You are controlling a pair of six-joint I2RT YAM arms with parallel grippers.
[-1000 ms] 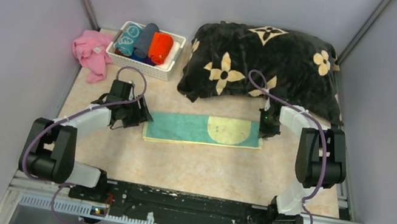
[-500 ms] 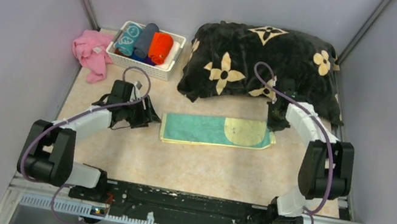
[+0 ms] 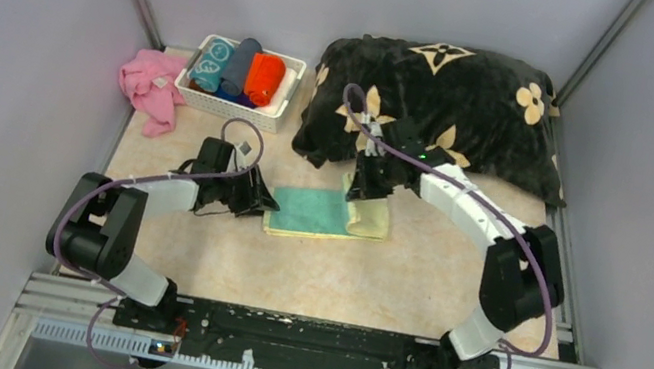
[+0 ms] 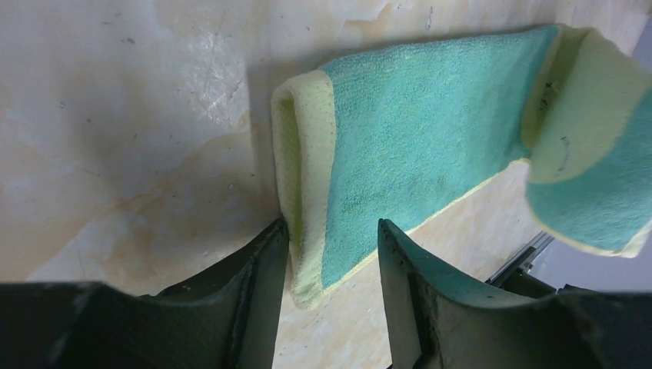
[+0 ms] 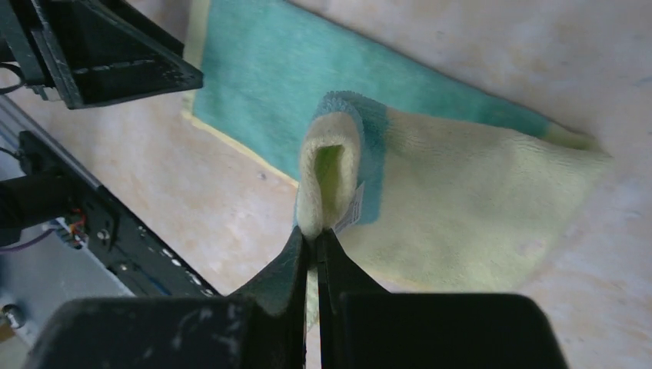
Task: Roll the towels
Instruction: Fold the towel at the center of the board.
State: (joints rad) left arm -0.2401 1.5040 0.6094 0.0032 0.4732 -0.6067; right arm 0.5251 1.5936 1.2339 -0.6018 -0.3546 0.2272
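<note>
Light, floppy towel (image 3: 313, 213) lying flat in the middle of the bench (image 3: 337, 278), and you've got a hand at each end!
Your right hand (image 5: 314, 234) is pinched shut on the yellow end, lifted and doubled over the teal. Your left hand (image 4: 330, 231) straddles the opposite folded edge, jaws parted, not clamping. This terry looks limp and likely to sag, so bite through every layer at the edge.

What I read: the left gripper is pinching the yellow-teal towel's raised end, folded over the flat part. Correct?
Wrong arm. The right gripper is pinching the yellow-teal towel by its raised end, folded over the flat part; the right wrist view shows it.
</note>
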